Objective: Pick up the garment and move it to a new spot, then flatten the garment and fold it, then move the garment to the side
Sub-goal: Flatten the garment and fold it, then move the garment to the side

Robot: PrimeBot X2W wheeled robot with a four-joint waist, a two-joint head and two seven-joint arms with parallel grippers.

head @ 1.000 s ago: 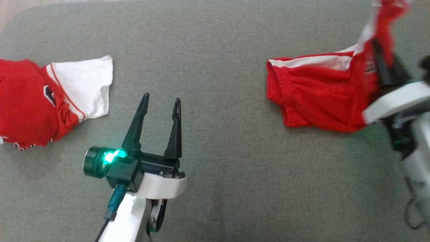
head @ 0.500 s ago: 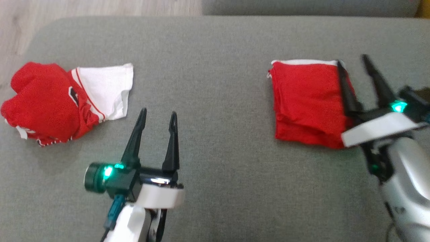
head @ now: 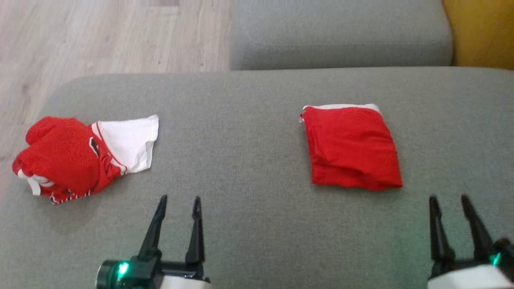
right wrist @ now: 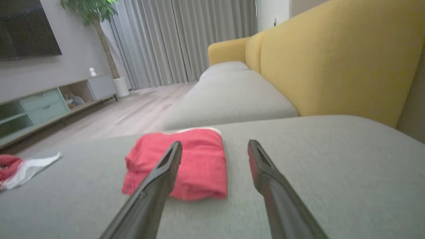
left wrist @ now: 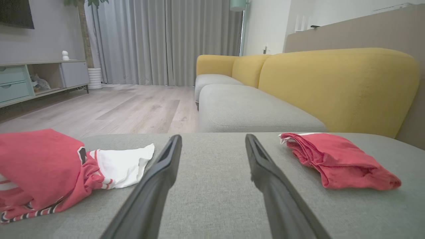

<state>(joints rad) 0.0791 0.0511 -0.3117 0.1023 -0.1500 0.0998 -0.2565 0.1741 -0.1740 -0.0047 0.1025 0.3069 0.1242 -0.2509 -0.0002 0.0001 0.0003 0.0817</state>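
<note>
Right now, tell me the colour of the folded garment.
The folded garment is red with a white strip along its far edge; clearest in head view.

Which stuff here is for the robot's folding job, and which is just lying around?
For the job:
- folded red garment, lying on the grey seat cushion
- left gripper and right gripper, jaws open, holding nothing

Just lying about:
- crumpled red-and-white shirt, untouched
- yellow sofa back
- cabinet with green drawers
</note>
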